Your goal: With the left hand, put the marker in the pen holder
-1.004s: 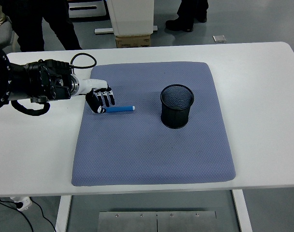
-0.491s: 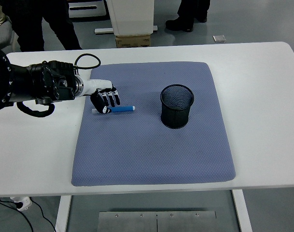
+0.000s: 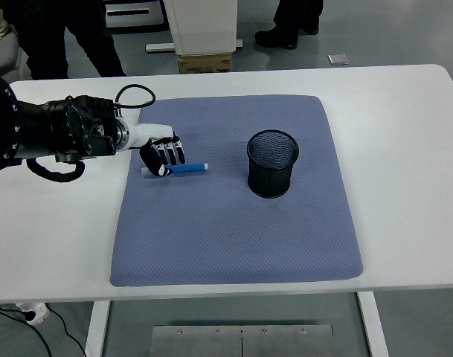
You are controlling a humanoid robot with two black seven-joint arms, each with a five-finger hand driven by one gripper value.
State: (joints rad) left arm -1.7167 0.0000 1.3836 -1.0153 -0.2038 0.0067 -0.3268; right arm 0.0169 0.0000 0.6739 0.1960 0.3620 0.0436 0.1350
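The blue marker (image 3: 183,169) is lying flat on the purple mat (image 3: 233,238), near the mat's left side. The left hand (image 3: 160,155) is set right over the marker's left end, with its fingers (image 3: 171,154) curled down around it. It cannot be told for sure if the marker is gripped tight, because the marker seems to be resting on the mat, not lifted.

So the picking-up step is judged to be in hand. The black mesh pen holder (image 3: 272,163) is standing upright on the mat, well apart from the marker, to its right, and nothing can be seen inside it.

Next, the fingers need to be closed firmly on the marker. Then it must be lifted, carried to the right, tipped upright over the holder's open top, and let go.

The right hand is not seen.
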